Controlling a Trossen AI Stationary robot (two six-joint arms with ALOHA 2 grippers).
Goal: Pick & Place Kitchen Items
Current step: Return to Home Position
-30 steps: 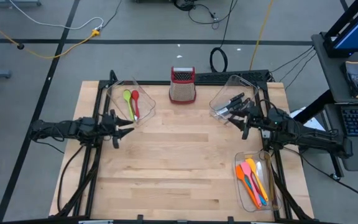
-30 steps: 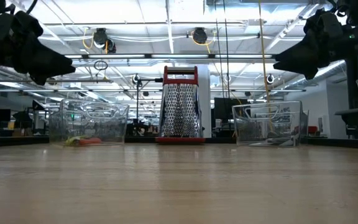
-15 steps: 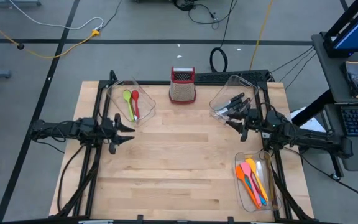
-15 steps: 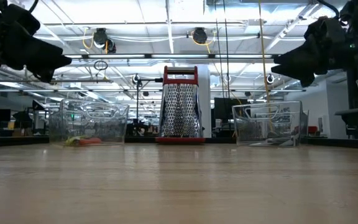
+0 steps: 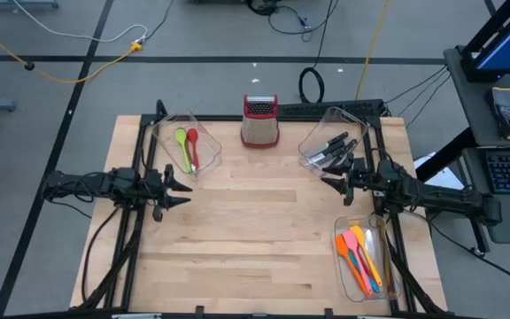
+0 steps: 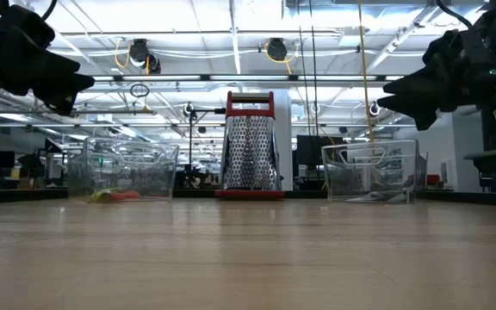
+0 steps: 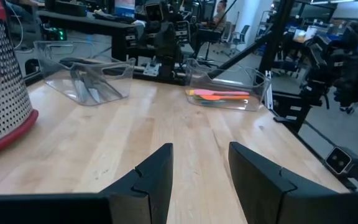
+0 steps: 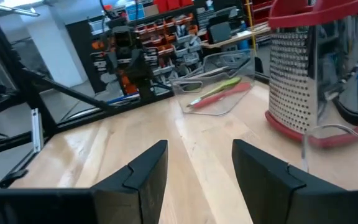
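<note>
From above, the left gripper [image 5: 182, 186] hangs over the tabletop [image 5: 255, 230] near its left edge, just in front of the left bin [image 5: 204, 159]. Its fingers are spread and empty. In that bin a green spoon [image 5: 182, 146] and a red spoon [image 5: 193, 147] lie side by side, bowls toward the far edge and handles running back toward the near edge. The right gripper [image 5: 330, 184] hangs by the right edge, fingers parted with nothing between them, just in front of the knife bin [image 5: 315, 140]. The black knives [image 5: 333, 149] lie there on a diagonal from near-left to far-right. In the near-right bin [image 5: 343, 266], the spatulas [image 5: 359, 251] lie bunched, heads to the far-left and handles slanting to the near-right. A grater [image 5: 260, 121] stands at the far edge between the two far bins.

In the low view both grippers hang well above the wood. The grater stands upright in the middle, with a bin on each side.

In the left wrist view the left fingers [image 7: 156, 180] stand wide apart and hold nothing. Beyond them are the knife bin and the spatulas.

In the right wrist view the right fingers [image 8: 140, 176] are equally open and empty. Beyond them the two spoons lie parallel in their bin.
</note>
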